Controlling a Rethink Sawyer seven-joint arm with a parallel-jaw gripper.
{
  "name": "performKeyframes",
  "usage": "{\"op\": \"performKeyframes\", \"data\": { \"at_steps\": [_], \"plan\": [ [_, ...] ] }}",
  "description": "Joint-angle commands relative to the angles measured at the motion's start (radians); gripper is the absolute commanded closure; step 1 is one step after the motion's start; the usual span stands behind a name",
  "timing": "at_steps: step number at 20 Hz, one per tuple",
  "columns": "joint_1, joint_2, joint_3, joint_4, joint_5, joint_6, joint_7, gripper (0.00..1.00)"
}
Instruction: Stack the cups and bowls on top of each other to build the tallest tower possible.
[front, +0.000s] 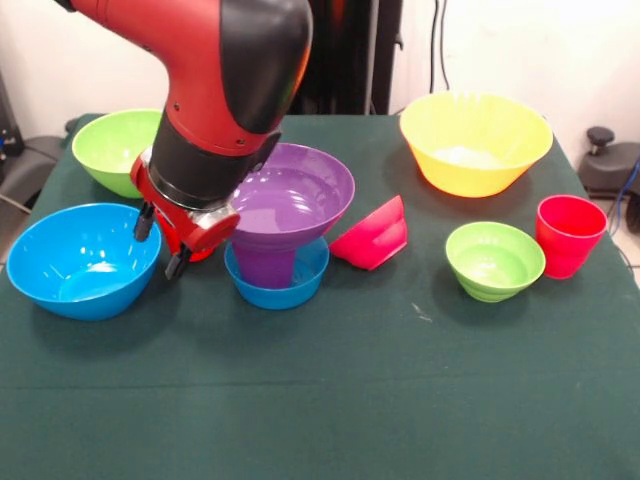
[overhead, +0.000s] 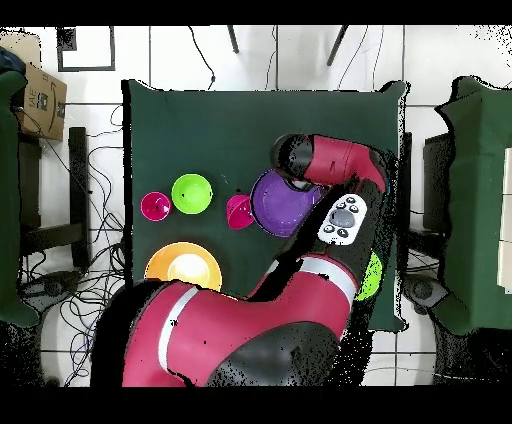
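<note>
One short pile stands beside the red-and-black gripper (front: 160, 248), which is open and empty: large purple plastic bowl (front: 292, 193) on a purple tumbler (front: 265, 266) in a small blue bowl (front: 277, 286). Other bowls sit scattered, unstacked.

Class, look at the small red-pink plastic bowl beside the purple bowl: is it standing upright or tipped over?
Tipped over. The small red-pink plastic bowl lies on its side on the green table, its base raised and its rim not level.

Glossy red arm (front: 200, 40), black joints, seemingly grey keypad (overhead: 343, 220).
</note>
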Motion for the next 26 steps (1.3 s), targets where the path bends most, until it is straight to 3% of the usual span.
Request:
{"op": "performKeyframes", "data": {
  "at_steps": [1,26],
  "plan": [
    [-0.035,-0.006,0.207,0.073,-0.123,-0.037,-0.252,0.0],
    [-0.075,-0.009,0.276,0.096,-0.261,-0.109,-0.163,0.0]
  ]
}}
